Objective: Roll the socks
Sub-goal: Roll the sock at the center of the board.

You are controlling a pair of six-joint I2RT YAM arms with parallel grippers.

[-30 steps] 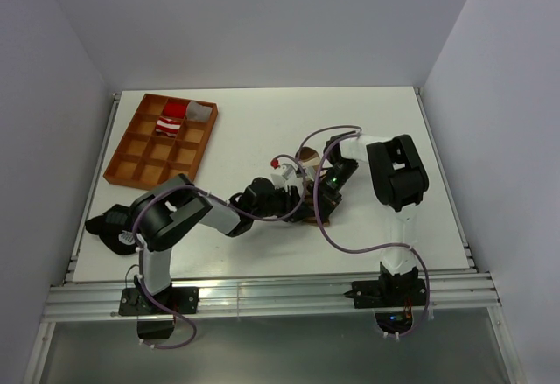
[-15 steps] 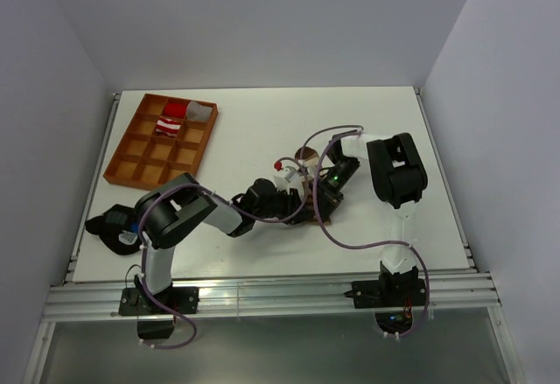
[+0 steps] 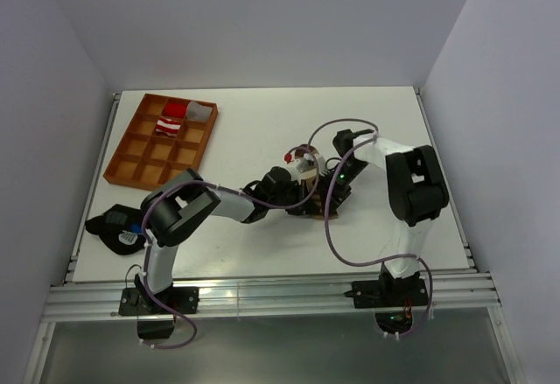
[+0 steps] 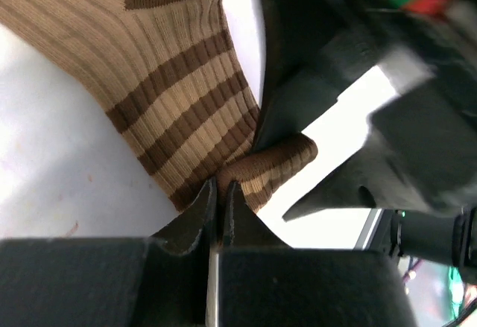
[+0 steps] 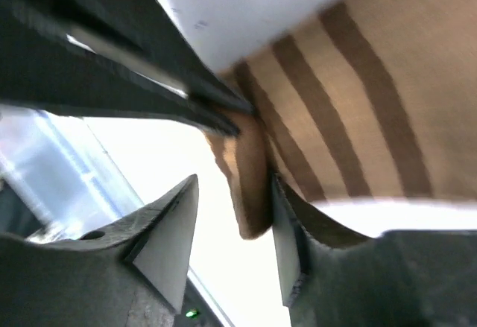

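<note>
The dark-brown-and-tan striped sock (image 4: 171, 81) lies on the white table mid-scene, mostly covered by both grippers in the top view (image 3: 308, 202). My left gripper (image 4: 221, 187) is shut, its tips pinching the sock's folded edge. My right gripper (image 5: 235, 215) stands open around the same fold (image 5: 250, 185), which rests against its right-hand finger (image 5: 287, 245). The left gripper's dark fingers (image 5: 112, 51) meet that fold from the upper left. The red-and-white sock (image 3: 171, 124) lies in a far compartment of the orange tray (image 3: 140, 152).
A black lump with a blue spot (image 3: 114, 225) lies by the table's near left edge. The compartmented tray sits at the far left. Grey walls enclose the table on three sides, and purple cables loop over both arms.
The right gripper has opened and released its pinch on the brown sock. The left gripper has closed on the sock's edge. Both wrists shifted slightly right and farther back.
</note>
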